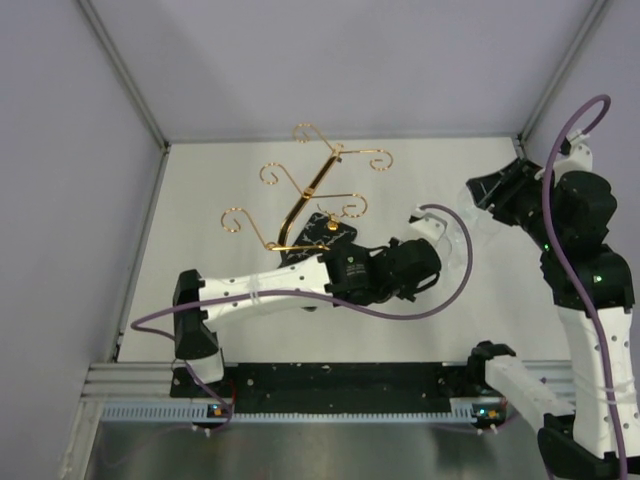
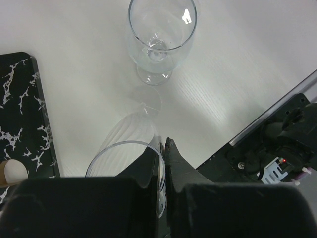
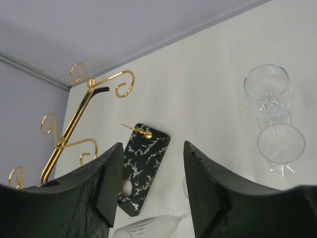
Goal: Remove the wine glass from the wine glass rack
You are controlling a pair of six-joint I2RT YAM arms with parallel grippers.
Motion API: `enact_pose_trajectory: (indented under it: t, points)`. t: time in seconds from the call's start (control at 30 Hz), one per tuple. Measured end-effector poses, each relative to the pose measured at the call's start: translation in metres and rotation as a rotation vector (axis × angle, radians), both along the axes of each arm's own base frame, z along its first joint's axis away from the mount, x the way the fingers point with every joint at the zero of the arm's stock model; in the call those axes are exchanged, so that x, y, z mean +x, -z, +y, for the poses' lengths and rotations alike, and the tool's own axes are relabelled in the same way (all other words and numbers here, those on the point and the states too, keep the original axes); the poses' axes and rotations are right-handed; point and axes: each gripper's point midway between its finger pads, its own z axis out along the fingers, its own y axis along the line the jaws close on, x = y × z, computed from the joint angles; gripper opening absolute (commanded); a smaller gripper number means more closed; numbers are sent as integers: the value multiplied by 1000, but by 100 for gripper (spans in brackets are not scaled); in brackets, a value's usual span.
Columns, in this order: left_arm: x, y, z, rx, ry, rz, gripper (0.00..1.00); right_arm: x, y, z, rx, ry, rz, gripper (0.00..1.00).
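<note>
Though already clear of the wine glass rack, sits pinched by the rim only: wine glass caught in left gripper, clamped tight on the ribbed bowl's edge. Lies just right of the rack's black marbled base, apart from it, w/ no gold arm touching. Long axis clearly tilted: mouth up toward wrist cam, stem and foot pointing down at table. Can't tell if foot touches table or hangs just above it. Comes close to a second glass, upright on the table just beyond the fingertips; apart, but near enough to knock. Right gripper part open, holding nothing, well off at right side of scene, so no help. Left arm plainly nearer and on the job. Judging from this: lift-off done, set-down left. Needs turning upright, then lowering if foot not yet down, w/o swinging toward second glass, then opening. Thin rim grip = prob. pivots or slips if tilted further.
</note>
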Motion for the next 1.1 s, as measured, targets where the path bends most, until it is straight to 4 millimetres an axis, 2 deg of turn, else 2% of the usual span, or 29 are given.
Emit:
enact_pose_trajectory:
  t: [0.23, 0.6, 0.73, 0.97, 1.1]
  points:
    - [-1, 22, -6, 61, 2, 1, 0, -1, 4, -1, -8, 2, 4, 52]
    - [-5, 37, -16, 90, 17, 15, 0, 0, 5, -1, -9, 2, 6, 53]
    - [-7, 43, -15, 112, 27, 28, 5, 0, 5, -1, -8, 2, 6, 53]
    - [-12, 48, -15, 130, 46, 45, 23, 0, 6, -1, -9, 2, 8, 54]
    - [-14, 50, -14, 138, 54, 55, 25, 1, 5, -1, -8, 2, 6, 54]
